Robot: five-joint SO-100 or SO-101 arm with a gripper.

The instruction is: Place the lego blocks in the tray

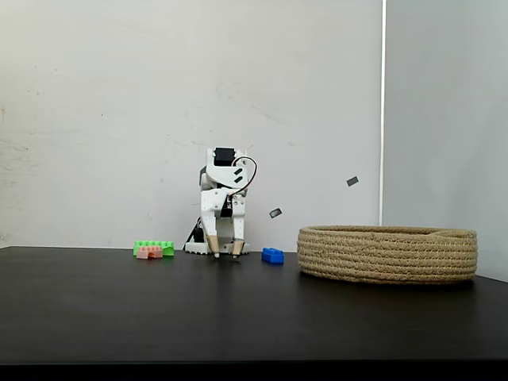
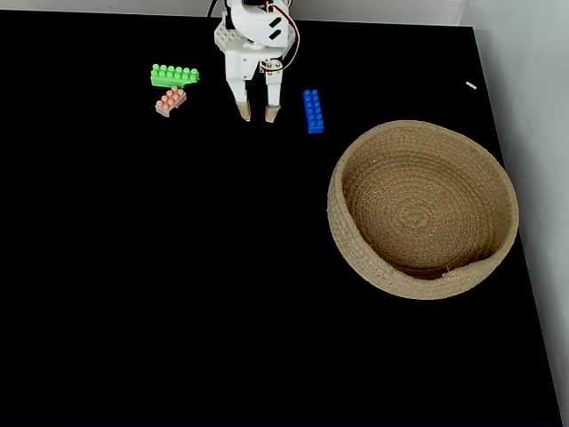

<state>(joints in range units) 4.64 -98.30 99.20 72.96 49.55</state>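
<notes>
On the matte black table [image 2: 178,294], farthest left in both fixed views, lies the green brick [image 2: 174,76], a long studded plastic bar, with the smaller pink brick [image 2: 170,101] touching or just beside its near edge; seen from the side, the pink brick [image 1: 149,252] sits in front of the green brick [image 1: 155,247]. Next comes the white plastic arm, its gripper [image 2: 258,113] pointing down at the table with two tan-tipped fingers spread apart and nothing between them; from the side the gripper [image 1: 225,254] tips are at or just above the table. Just right of it lies the blue brick [image 2: 313,110], a glossy two-row studded bar. Farthest right sits the tray [image 2: 356,151], a shallow round basket of coiled tan rope, rough-textured, holding no bricks.
</notes>
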